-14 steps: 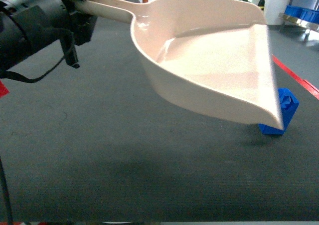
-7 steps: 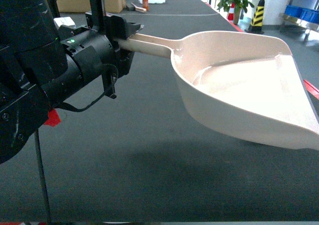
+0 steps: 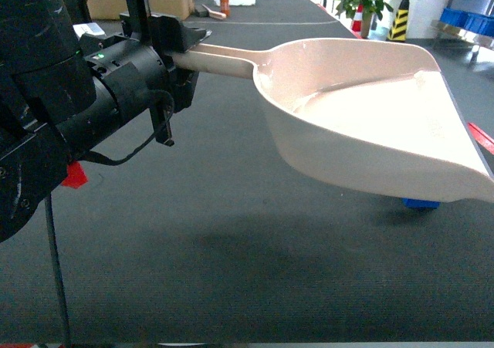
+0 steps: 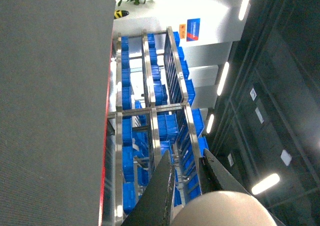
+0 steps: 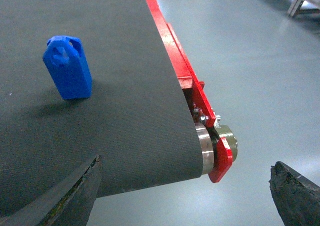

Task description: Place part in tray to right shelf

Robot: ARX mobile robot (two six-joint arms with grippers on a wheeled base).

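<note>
Surface [image 3: 231, 271], dark and ribbed, spreads beneath the tray [image 3: 370, 124], rigid, light, empty, which the left gripper [image 3: 181, 51] grasps by its handle. Part [image 5: 67, 68] stands upright near the red edge, hard plastic, best pinched across its flat sides; right gripper [image 5: 185, 186] hangs spread wide.

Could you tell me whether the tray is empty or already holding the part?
Empty: the tray shows a bare inside, and the part stands upright on the dark belt.
</note>
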